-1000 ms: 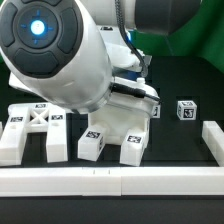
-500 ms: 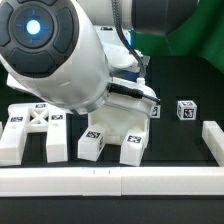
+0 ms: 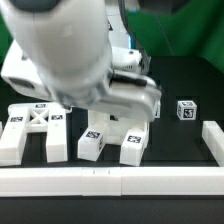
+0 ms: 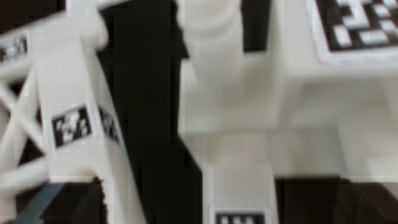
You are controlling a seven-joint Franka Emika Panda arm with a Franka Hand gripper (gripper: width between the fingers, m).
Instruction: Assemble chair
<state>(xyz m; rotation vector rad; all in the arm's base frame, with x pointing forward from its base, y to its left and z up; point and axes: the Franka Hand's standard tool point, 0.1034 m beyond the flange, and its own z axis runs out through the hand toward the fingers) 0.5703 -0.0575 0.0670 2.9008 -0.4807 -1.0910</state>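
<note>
The gripper's fingers stand spread wide but are hidden behind the arm, so I cannot tell whether they touch anything. Below the arm sits the two-legged chair piece (image 3: 131, 150). The X-braced frame (image 3: 36, 121) lies just beside it on the exterior view's left. A small tagged cube (image 3: 184, 110) sits apart on its right.

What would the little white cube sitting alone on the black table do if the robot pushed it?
The little white cube has flat faces, so it would probably slide, not roll. It looks squat, about as wide as tall, so tipping seems unlikely. Its matte plastic look suggests it is stiff and not very slippery.
</note>
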